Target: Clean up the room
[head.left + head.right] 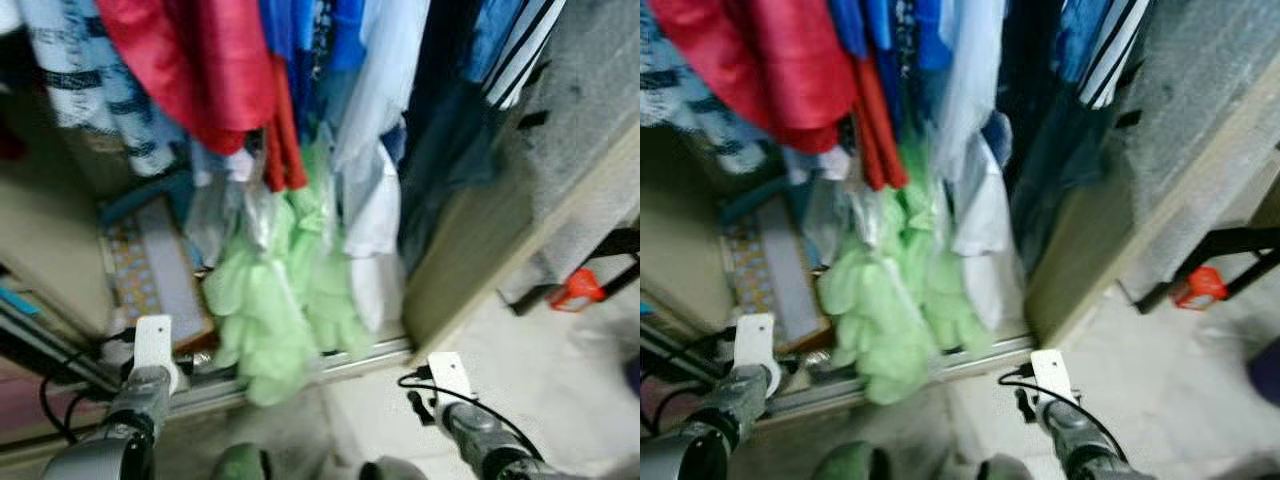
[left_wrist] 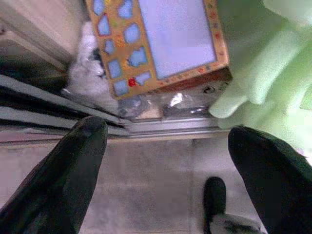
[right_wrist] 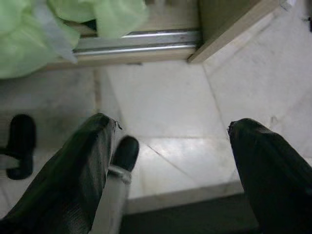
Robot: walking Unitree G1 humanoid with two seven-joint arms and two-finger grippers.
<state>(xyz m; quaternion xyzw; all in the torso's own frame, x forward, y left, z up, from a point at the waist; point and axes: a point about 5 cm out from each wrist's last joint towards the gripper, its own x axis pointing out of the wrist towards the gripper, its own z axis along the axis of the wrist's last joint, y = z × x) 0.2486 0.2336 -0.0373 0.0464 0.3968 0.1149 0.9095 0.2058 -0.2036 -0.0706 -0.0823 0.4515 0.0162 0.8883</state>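
Left eye view: the robot stands facing an open wardrobe, both arms lowered and nothing carried, so this reads as a survey step, deciding what to tidy. On the far left, on the wardrobe floor, lies a flat picture-bordered box [image 1: 160,268] with a pale centre panel; its long axis runs from the near sliding track [image 1: 350,358] away into the wardrobe, tilted slightly leftward. The left gripper [image 2: 165,161] hangs above the floor tiles [image 2: 146,190] just in front of that track, fingers spread wide and empty. At centre, a pale green garment [image 1: 275,300] droops from the hanging clothes [image 1: 200,60] down over the track, its long axis vertical, hem pointing at the floor. The right gripper [image 3: 170,165] is likewise released and empty, over white floor tiles near the wardrobe's wooden side panel [image 1: 470,240]. Far right, a small red-orange object [image 1: 577,290] lies on the floor.

The likely next move is a reach forward and down for the green hem or the box.
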